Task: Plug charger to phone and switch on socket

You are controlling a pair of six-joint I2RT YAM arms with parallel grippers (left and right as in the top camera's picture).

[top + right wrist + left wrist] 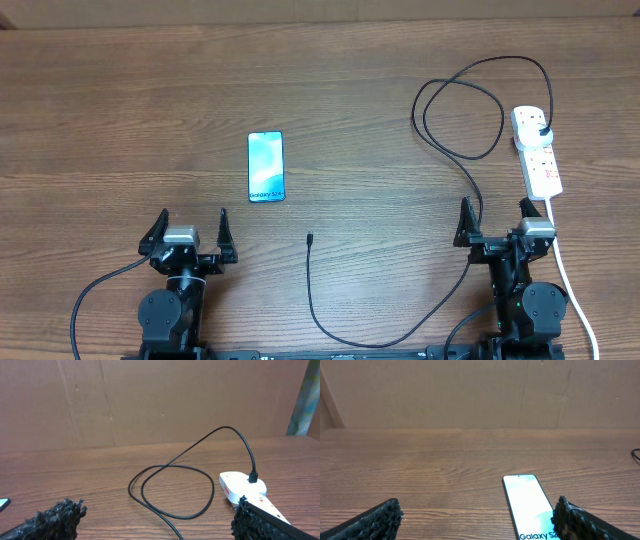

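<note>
**Item 1, left claw** [193,215], 7 o'clock on the table [100,120]. Jaws wide apart, holding nothing. Black knobbly fingers [375,520]; only their tips show in the wrist view.

**Item 2, right claw** [494,205], 4 o'clock. Jaws wide apart, nothing between them. It stands over a stretch of the cable and hides that stretch.

**Item 3, charger** [309,290]. Thin black round cable.
- The small connector tip lies loose at 6 o'clock and points toward 12, apart from the phone.
- The run dips toward the near edge, passes under the right arm and makes a loose loop at 2 o'clock.
- Its black plug [253,477] sits in a white adapter on the socket's far end.

**Item 4, phone** [266,167], 9 o'clock, just left of centre.
- Flat slim rectangle with a pale blue-teal screen.
- The long axis runs 12 to 6, with the lettered end toward 6.
- In the left wrist view its near end is cut off.

**Item 5, socket** [537,150], 3 o'clock.
- White oblong plastic strip, with its long axis roughly 12 to 6.
- The red-marked switches are too small to read.
- In the right wrist view its near end is hidden behind a finger.
- The white cord [570,280] leaves the near end and runs out of frame.
</note>
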